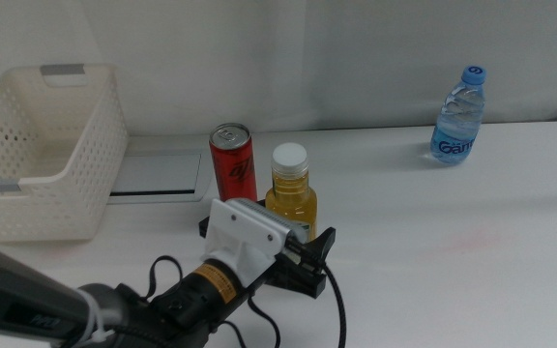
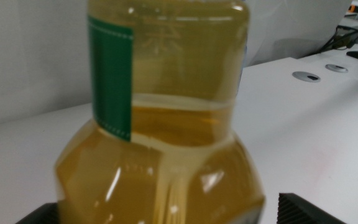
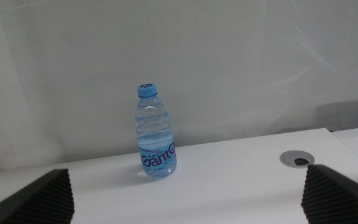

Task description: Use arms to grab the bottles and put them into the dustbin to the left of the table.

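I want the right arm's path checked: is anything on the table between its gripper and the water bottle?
No. In the right wrist view only bare white table lies between the open right gripper and the upright water bottle.

— How's my feed looking on your end? On the middle view I get even, soft light, bright white table (image 1: 472,251), only faint shadows under the red can (image 1: 232,160) and the water bottle (image 1: 457,116)

— Same here. My left wrist view is soft: the juice bottle (image 2: 166,124) fills it, too close to focus, with small glints on its lower facets

— Right wrist view is sharper; I can read the water bottle's (image 3: 155,132) label, and there's a grey shadow on the backdrop at one side

— The left arm (image 1: 56,304) near the edge looks blurred to me
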`<action>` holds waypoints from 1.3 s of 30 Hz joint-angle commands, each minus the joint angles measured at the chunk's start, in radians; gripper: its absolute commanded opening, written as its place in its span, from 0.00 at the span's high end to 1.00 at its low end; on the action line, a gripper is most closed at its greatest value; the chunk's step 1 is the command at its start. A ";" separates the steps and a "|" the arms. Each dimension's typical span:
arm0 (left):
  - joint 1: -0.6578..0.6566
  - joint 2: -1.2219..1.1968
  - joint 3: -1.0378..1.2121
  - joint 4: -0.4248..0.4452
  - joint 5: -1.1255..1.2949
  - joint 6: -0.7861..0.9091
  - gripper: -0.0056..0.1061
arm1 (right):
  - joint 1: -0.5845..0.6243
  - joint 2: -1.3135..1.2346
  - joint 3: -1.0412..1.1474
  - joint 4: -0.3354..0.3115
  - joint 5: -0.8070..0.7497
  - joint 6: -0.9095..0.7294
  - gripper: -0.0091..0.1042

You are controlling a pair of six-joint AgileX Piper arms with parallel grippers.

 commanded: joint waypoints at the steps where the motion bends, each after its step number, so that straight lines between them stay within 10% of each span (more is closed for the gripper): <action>1: -0.004 0.022 -0.041 0.006 0.020 -0.021 0.15 | -0.004 -0.001 0.005 -0.006 -0.009 -0.002 0.01; 11: -0.004 0.071 -0.169 -0.087 0.162 -0.021 0.24 | -0.004 -0.001 0.005 -0.006 -0.009 -0.002 0.01; 18: -0.004 0.071 -0.177 -0.089 0.237 -0.028 0.97 | -0.004 -0.001 0.005 -0.006 -0.009 -0.002 0.01; 39: 0.045 -0.483 -0.177 -0.069 0.638 0.103 0.98 | -0.004 -0.001 0.005 -0.006 -0.009 -0.002 0.01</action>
